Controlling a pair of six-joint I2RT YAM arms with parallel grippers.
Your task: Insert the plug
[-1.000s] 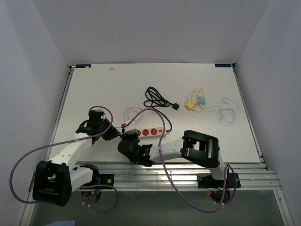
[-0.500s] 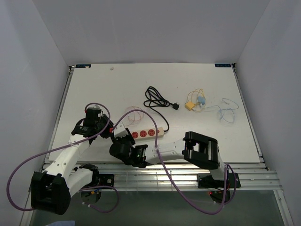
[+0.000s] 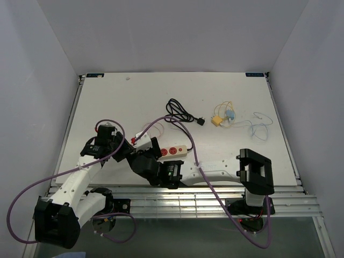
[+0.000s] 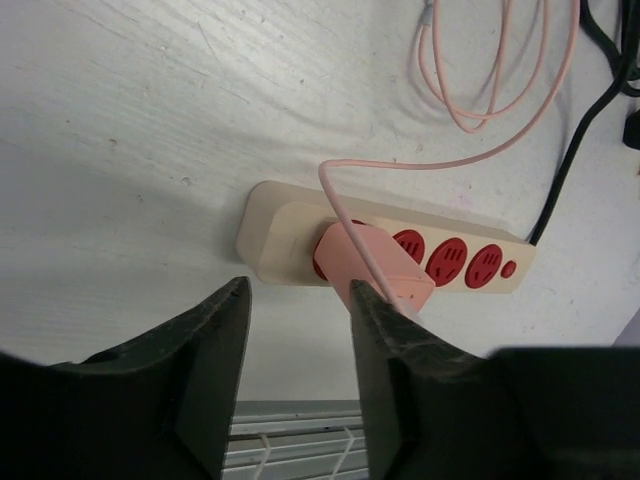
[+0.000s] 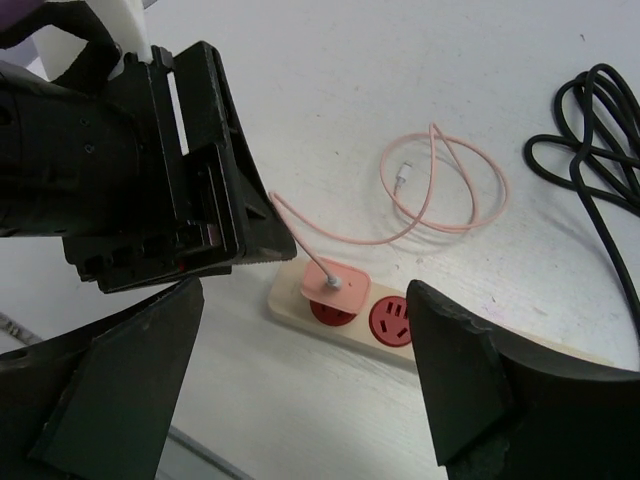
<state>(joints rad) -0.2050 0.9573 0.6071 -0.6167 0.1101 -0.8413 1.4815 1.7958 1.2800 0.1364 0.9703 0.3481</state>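
The left gripper and the right gripper both have their fingers apart and hold nothing. The long power strip lies flat on the table, likely so it keeps steady. The pink plug sits in its end hole, just past both grippers' fingertips. The job looks done.

The top external view looks down from high above the near edge of the table, far enough to take all of it in. The 2 wrist views look down from close over its near-left part. All 3 share the power strip; both wrist views also show the pink plug.
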